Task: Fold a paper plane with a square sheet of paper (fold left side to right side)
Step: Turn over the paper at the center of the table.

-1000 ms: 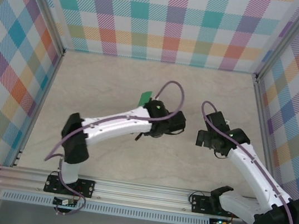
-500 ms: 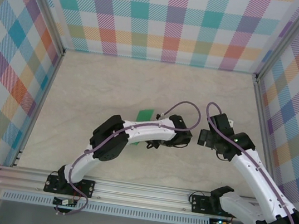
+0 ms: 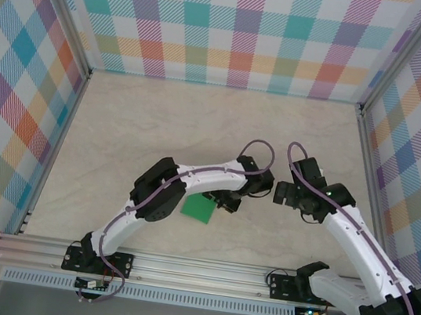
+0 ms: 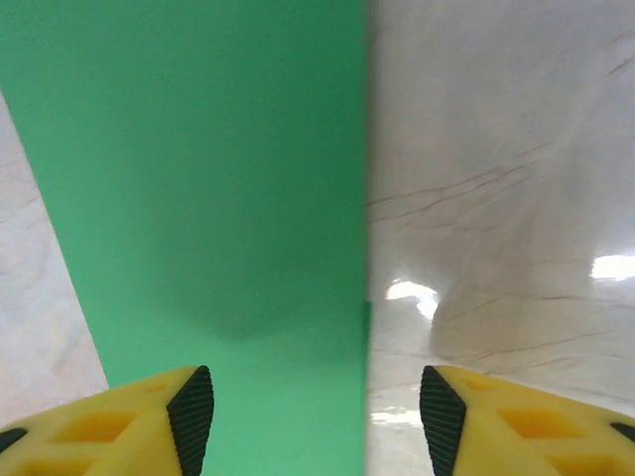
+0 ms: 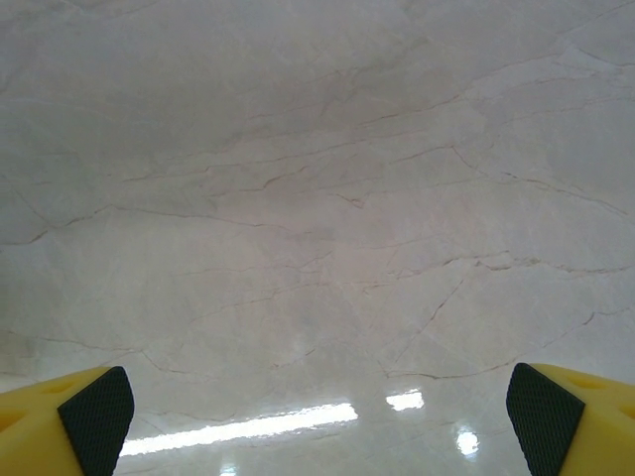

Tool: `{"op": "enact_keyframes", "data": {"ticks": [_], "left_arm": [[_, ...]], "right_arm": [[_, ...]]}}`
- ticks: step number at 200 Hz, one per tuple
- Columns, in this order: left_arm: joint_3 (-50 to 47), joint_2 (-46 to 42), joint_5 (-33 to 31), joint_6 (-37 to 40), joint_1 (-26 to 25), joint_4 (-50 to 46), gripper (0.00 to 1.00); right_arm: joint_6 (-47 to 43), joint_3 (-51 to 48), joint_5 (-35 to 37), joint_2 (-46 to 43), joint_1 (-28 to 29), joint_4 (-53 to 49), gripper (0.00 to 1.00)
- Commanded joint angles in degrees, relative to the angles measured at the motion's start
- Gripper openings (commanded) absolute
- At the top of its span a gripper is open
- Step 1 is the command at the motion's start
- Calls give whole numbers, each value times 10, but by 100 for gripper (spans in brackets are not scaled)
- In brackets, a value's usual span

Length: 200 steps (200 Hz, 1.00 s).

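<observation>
The bright green sheet of paper (image 3: 199, 209), folded down to a small flat piece, lies on the marble table just near-side of my left arm. In the left wrist view the green paper (image 4: 218, 198) runs as a broad strip with a straight right edge, passing under the gap between the pads. My left gripper (image 3: 226, 199) (image 4: 313, 402) stands open over it, jaws apart and not pinching the paper. My right gripper (image 3: 276, 193) (image 5: 317, 407) is wide open over bare table, just right of the left wrist, with nothing between its fingers.
Checked walls enclose the table (image 3: 161, 118) on three sides. An aluminium rail (image 3: 194, 270) with both arm bases runs along the near edge. The two wrists sit close together near the middle.
My left gripper has opened and let go of the green paper. The paper, held up beyond the arm before, now lies flat on the table on its near side. The right arm barely moved.
</observation>
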Motion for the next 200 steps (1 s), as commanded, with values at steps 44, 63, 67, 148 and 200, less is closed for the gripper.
{"op": "enact_keyframes", "data": {"ticks": [44,63,67,148,200], "left_arm": [[-69,-185,165,54,57,159,89],[-153,-265,186,54,88,220,92],[-173,-279,188,55,97,234,93],[-507,-537,359,44,331,432,93],[-596,-533,466,27,398,520,89]], "right_arm": [[-23,0,-142,16,0,62,100],[-17,-1,-205,24,1,97,100],[-14,-1,-217,27,1,104,100],[69,41,-352,219,60,294,68],[113,79,-403,357,76,405,65]]}}
